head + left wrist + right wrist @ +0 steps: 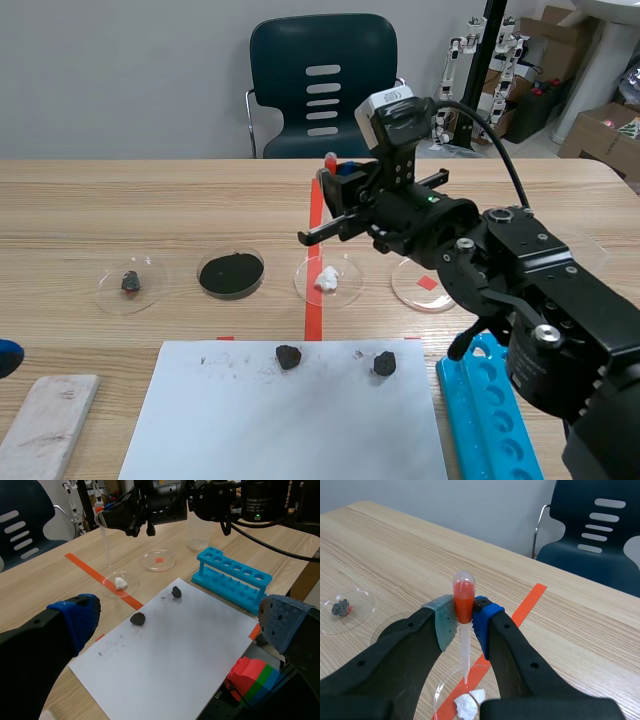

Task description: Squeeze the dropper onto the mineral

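Note:
My right gripper (464,620) is shut on a clear dropper (462,600), its pads pinching the red bulb. The dropper hangs upright with its tip just above a white mineral (467,706) lying in a clear petri dish (440,695). In the scene view the right gripper (338,188) is above that dish (303,285), which sits on the red tape line, and the white mineral (327,279) shows inside it. My left gripper (180,625) stands open high to the left of the white paper (185,645), holding nothing; only one blue pad (5,357) shows at the scene's left edge.
A dish of black powder (231,273), a dish with a dark rock (130,282) and an empty dish (425,290) flank the mineral's dish. Two dark rocks (288,356) (384,364) lie on the paper. A blue tube rack (490,420) stands at the right, a grey pad (45,425) at the left.

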You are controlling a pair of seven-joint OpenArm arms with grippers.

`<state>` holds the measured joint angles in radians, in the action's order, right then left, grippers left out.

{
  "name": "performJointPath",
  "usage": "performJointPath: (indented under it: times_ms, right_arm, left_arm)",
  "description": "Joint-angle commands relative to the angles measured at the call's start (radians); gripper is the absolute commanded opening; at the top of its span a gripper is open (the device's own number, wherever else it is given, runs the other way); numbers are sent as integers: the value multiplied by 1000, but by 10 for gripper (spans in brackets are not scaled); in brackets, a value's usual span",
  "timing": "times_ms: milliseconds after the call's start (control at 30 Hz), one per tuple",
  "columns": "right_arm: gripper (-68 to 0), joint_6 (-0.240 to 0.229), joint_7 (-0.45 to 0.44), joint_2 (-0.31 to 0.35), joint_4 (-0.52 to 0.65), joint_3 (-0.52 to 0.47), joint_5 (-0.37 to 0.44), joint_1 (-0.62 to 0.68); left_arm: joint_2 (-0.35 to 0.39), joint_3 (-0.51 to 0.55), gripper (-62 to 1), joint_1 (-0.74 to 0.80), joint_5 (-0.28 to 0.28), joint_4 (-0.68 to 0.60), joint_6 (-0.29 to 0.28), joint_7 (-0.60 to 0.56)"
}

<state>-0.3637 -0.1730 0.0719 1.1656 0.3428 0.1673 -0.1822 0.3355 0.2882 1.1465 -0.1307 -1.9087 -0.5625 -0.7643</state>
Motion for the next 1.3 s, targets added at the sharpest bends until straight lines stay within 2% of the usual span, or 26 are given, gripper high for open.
performJointPath:
  times_ms: [0,767,1167,1267]
  right_arm:
    - [-582,-4,-8,3,8,5,8,-17]
    - [-582,-4,25,3,-2,5,7,-14]
    - [-665,-4,25,3,-2,5,8,-14]
    - [-665,-4,25,3,-2,5,8,-14]
  left_arm:
    - [0,-7,14,-3,14,-13,-5,-18]
    - [0,-7,14,-3,14,-13,-5,-18]
    - [0,-7,14,-3,14,-13,-5,-18]
    - [0,-7,14,-3,14,-13,-5,-18]
